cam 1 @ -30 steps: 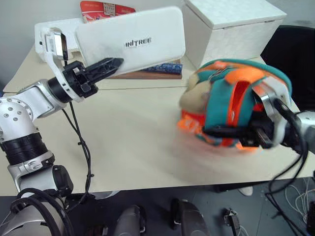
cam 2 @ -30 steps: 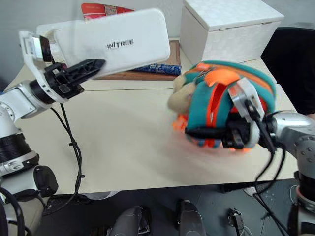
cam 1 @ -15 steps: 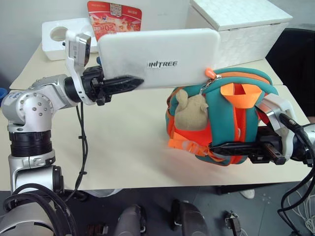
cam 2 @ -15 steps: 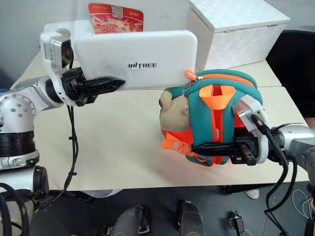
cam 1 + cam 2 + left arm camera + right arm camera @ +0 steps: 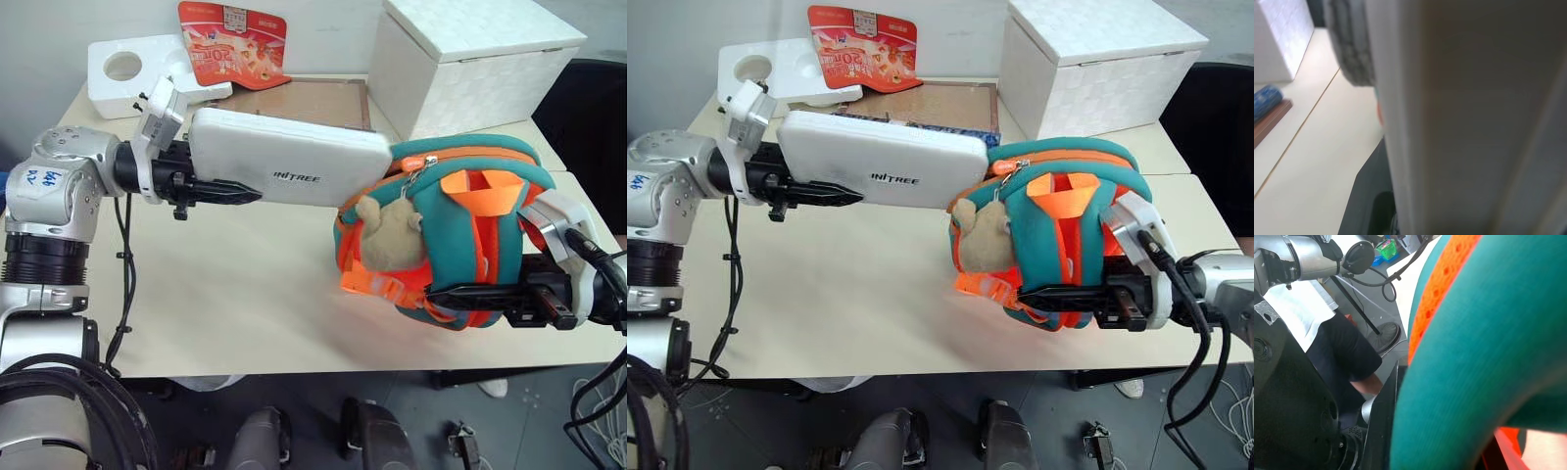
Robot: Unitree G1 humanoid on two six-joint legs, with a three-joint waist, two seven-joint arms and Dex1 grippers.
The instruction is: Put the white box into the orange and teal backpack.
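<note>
The white box (image 5: 289,168) is being gripped by the left tool (image 5: 220,191), its far end touching the orange and teal backpack (image 5: 460,230), which is being clamped above the desk (image 5: 235,294) by the closed right tool (image 5: 470,294).

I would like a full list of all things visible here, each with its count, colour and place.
white box: one, white with grey lettering, held above the table, far end at the backpack's top opening.
backpack: one, orange and teal, table's right side, tan plush toy on its front.
big lidded box: one, white, far right of table.
foam block: one, white, far left corner.
snack bag: one, red, far edge.
flat board: one, brown, behind the white box.
table: one, beige.
left gripper: black jaws shut on the white box.
right gripper: black jaws shut on the backpack.
</note>
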